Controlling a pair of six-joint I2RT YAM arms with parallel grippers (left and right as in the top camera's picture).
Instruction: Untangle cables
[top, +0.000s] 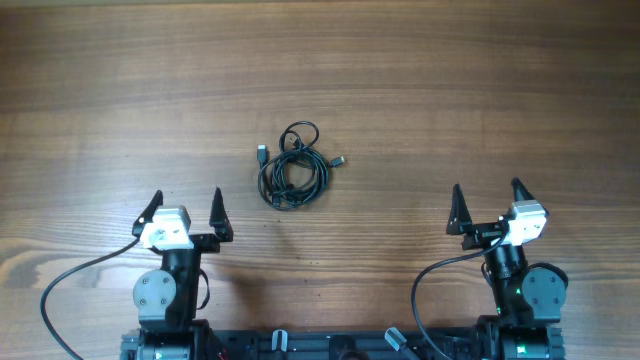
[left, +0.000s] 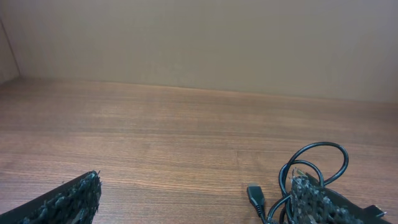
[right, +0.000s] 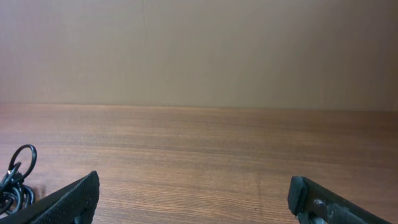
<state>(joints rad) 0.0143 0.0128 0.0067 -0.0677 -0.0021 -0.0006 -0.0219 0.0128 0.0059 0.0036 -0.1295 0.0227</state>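
Lying in one tangled coil on the table (top: 450, 80), the cables (top: 293, 166) sat ahead of and between my left gripper (top: 187, 200) and right gripper (top: 486, 190) — both spread wide, holding nothing. My left wrist view showed a plug end (left: 255, 198) up close — my right caught only a loop at its left edge.

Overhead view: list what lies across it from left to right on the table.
left gripper, fingers apart → cables, one tangled black bundle lying apart from both arms → right gripper, fingers apart.
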